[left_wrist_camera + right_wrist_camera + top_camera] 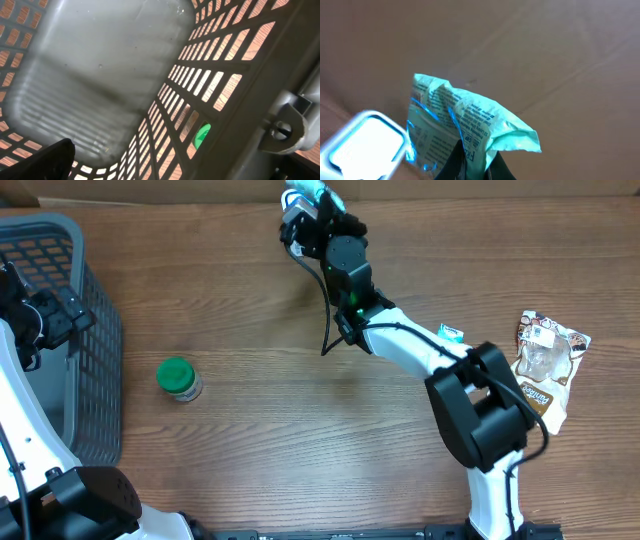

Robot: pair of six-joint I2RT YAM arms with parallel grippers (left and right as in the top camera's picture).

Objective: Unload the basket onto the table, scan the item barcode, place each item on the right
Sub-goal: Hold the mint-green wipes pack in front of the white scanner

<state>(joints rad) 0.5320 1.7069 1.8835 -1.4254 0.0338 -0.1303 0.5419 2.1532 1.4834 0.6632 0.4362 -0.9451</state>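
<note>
Packet [470, 117] pinched in right gripper [474, 161] at far edge of table [300, 440]; left gripper [45, 320] wide over basket [98, 380].

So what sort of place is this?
Likely a mock checkout on a lab table: a grey basket, groceries such as a green-lidded jar and a snack bag, and the right gripper holding a packet.

You have a pale mint-green packet [470, 120], printed with dark lettering and streaked with bright blue; the table [260, 450] is brown wood grain; the basket [100, 330] is grey, its walls an open lattice of slots; the jar [178, 378] wears a green lid; the pouch [545, 365] shows white and brown patches; the right arm [410, 345] runs white with black joints.
</note>
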